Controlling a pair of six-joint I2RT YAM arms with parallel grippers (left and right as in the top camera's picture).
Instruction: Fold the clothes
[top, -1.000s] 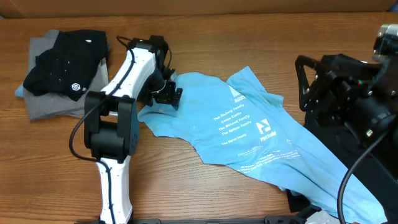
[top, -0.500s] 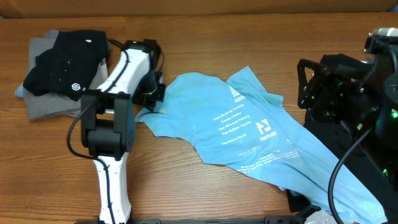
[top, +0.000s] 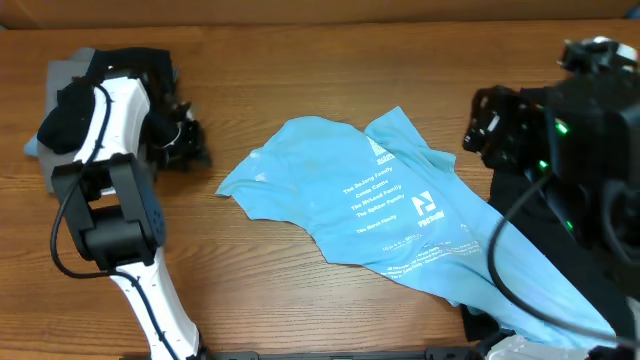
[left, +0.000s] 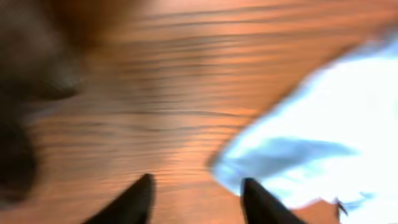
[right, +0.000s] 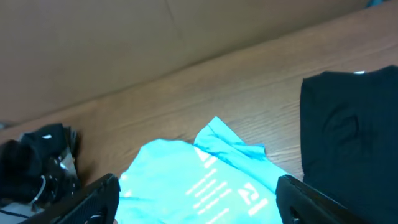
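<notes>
The light blue T-shirt (top: 390, 210) with white lettering lies rumpled across the middle of the table, its lower end running off to the right front. My left gripper (top: 186, 146) hangs over bare wood left of the shirt, beside the pile. In the blurred left wrist view its jaws (left: 198, 180) stand open with wood and the shirt's corner between them, and the rest of the shirt is off to the right. My right gripper (right: 198, 182) is wide open above the T-shirt (right: 205, 180), holding nothing. A black shirt (top: 112, 92) rests on a grey one (top: 72, 172) at the back left.
A black cloth (right: 351, 124) lies at the right of the table, under the right arm (top: 570, 150). The left arm's white body (top: 120, 200) stretches from the front edge to the pile. A brown wall (right: 155, 37) bounds the table's far side.
The left arm has swung left, off the T-shirt's left edge, to beside the black and grey pile. Its jaws closed briefly and now stand apart. The right arm came down slightly.
</notes>
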